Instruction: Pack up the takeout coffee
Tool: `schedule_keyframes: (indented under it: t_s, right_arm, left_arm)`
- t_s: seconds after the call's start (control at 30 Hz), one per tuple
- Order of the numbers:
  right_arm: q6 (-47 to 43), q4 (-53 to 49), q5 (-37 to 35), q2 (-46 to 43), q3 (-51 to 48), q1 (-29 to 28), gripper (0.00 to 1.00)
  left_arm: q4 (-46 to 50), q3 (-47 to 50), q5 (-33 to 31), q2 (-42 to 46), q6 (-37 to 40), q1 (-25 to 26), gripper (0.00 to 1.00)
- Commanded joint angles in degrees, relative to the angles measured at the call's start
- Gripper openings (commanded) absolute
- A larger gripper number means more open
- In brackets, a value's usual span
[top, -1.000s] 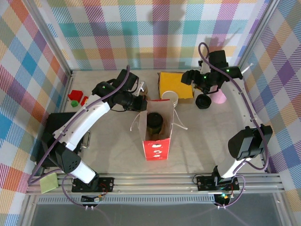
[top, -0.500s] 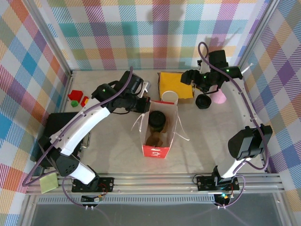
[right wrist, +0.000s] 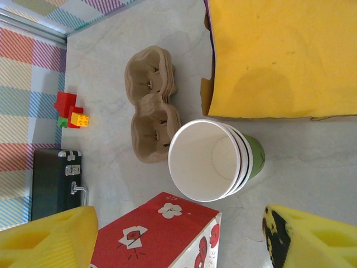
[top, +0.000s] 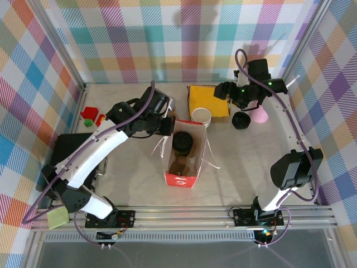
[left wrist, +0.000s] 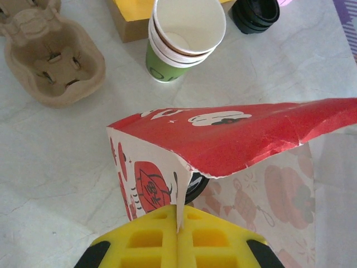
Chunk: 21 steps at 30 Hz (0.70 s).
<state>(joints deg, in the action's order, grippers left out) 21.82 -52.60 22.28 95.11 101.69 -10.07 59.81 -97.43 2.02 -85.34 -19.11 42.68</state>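
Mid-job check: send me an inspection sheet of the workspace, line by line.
Surface: pale marbled table; no spills seen.
Job's things: red paper bag stands open mid-table, with the dark-topped takeout coffee inside it.
Clutter: cup stack, yellow box, black lid, cup carrier, toy blocks, black case.
Tools: left tool shut on the bag's rim; right tool open and empty, facing the cup stack.
Cables: purple cables follow both arms; no snag seen.
Surroundings: plaid walls, metal frame; nothing else seen.
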Motion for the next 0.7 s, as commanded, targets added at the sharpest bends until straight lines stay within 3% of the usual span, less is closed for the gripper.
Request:
schedule_keyframes:
  t_s: [0.0, 0.33, 0.43, 0.67]
  right_arm:
    - [0.72, 1.27, 1.46, -0.99, -0.87, 0.31, 0.78]
    - [0.88, 1.01, -0.02, -2.7, -2.45, 0.31, 0.78]
    - [0.85, 0.83, -0.64, -3.28, -2.85, 0.31, 0.78]
    - [0.5, -0.14, -3.53, -4.05, -2.73, 0.35, 0.79]
  left_arm:
    - [-0.18, -0.01, -1.75, -1.25, -1.69, -0.04, 0.01]
    - [-0.91, 1.52, -1.79, -2.92, -3.62, -3.18, 0.06]
    - [-1.19, 1.3, -2.64, -2.51, -3.65, -3.73, 0.23]
    - [-0.54, -4.09, -5.92, -2.54, -1.1, -5.08, 0.38]
